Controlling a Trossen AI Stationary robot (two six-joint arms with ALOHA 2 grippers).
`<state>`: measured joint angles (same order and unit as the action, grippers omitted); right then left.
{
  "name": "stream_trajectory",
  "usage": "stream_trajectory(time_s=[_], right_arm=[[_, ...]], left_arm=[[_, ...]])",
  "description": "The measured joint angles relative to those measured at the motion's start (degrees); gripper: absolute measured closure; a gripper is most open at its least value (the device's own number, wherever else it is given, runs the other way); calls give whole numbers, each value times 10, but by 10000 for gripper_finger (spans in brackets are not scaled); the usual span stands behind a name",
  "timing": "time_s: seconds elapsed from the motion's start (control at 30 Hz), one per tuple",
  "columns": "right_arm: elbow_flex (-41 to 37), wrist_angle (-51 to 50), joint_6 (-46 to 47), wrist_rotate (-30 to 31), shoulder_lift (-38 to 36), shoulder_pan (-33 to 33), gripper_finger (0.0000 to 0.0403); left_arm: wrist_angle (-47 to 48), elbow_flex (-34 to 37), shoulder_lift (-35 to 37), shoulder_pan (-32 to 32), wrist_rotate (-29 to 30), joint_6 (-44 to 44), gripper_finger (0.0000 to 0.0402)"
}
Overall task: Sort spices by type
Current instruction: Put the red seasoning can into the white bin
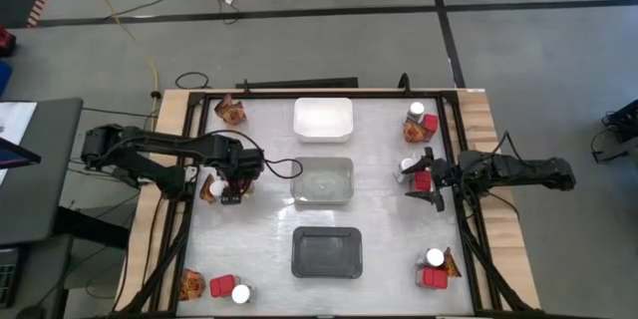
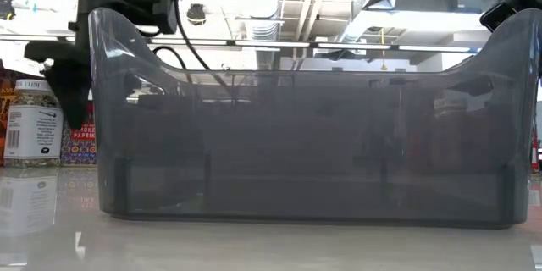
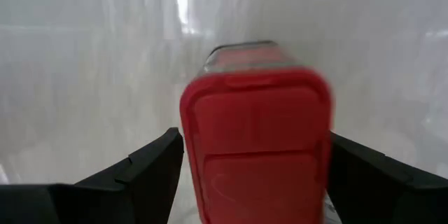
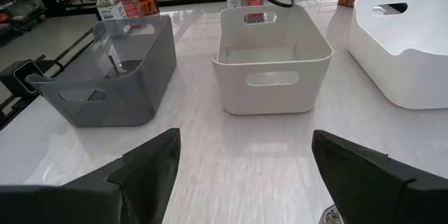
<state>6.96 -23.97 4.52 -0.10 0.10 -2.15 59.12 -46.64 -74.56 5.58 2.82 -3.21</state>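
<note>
Between left gripper [image 3: 252, 175] fingers: red boxy container [image 3: 257, 147], flat lid, rounded corners.

Grey tray [image 2: 305, 152] (jar [image 2: 32, 123] beside)

On the red packet [image 2: 82, 144] behind the jar [image 2: 32, 124], low view, the word "PAPRIKA" reads. The jar's white label carries small print too fine to read. Packets in the right wrist view show lettering, illegible.
</note>
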Motion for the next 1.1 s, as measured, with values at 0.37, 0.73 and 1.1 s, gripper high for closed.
stream_trajectory(time_s=[0.37,0.73,1.1], right_arm=[[0,0,0,0,0,0,51],[0,0,0,0,0,0,51],[0,0,0,0,0,0,51]], left_arm=[[-29,23,0,0,-1,-15,171],[-28,23,0,0,-1,1,202],[70,-83,0,3,16,22,203]])
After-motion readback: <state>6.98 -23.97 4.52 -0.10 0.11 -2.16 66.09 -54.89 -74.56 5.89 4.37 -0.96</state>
